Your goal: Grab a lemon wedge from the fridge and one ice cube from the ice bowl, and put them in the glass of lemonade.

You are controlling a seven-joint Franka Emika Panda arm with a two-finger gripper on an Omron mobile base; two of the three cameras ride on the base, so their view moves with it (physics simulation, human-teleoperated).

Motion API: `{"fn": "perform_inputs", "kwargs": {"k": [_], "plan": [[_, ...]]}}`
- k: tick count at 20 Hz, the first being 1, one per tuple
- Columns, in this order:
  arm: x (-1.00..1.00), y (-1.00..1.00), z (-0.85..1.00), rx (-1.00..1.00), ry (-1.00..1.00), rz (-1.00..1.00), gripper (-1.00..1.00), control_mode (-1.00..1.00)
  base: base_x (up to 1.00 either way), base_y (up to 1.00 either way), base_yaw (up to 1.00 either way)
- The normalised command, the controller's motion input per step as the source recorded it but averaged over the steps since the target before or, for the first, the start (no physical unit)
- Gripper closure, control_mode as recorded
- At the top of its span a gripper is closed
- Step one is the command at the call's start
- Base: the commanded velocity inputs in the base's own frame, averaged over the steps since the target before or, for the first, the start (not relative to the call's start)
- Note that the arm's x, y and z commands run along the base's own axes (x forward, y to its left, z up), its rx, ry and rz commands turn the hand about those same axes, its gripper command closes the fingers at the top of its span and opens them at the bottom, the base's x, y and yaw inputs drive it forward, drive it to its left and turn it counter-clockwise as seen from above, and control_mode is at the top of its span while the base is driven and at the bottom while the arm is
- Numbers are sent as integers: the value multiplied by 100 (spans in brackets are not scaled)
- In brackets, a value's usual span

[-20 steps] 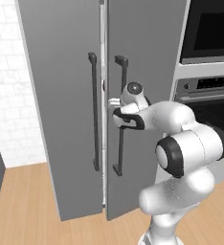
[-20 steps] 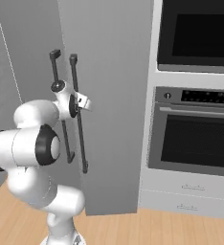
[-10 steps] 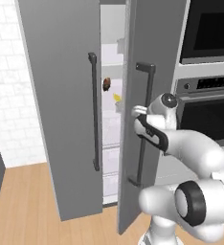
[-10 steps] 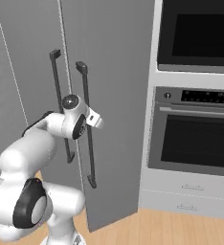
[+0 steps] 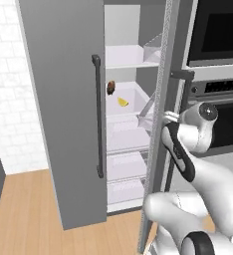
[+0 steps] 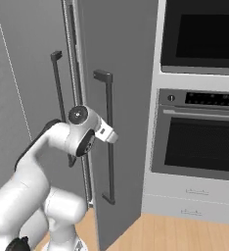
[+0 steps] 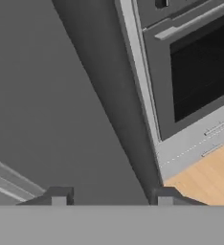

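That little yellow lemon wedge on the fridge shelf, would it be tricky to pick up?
Probably. The lemon wedge looks tiny and curved, so it may rock or slip between the fingers. It likely weighs little, so a nudge could slide it toward the dark lump beside it.

Matte-grey fridge (image 5: 63, 99), bright-yellow lemon wedge (image 5: 122, 102)

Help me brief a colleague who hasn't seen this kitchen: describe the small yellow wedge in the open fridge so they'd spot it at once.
Start at the tall matte-grey fridge, whose right door stands open beside the built-in ovens. On the white middle shelf inside lies the small bright-yellow crescent-shaped lemon wedge. Its only neighbour is a dark brown-red lump of similar size, up and to the left; the wedge is the yellow one.
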Motion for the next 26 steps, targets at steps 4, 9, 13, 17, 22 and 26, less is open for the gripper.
{"fn": "perform_inputs", "kwargs": {"k": [4,9,13,17,22,26], "plan": [[-100,6,100,0,-22,0,-100,-100,0,0,0],[-99,49,100,-4,-13,0,-100,-100,0,0,0],[-42,96,81,-21,5,0,-100,-100,0,0,0],[43,100,57,-42,38,0,-100,-100,0,0,0],[100,46,38,-46,59,-3,-100,-100,0,0,0],[94,6,-9,-32,36,-1,-100,-100,0,0,0]]}}
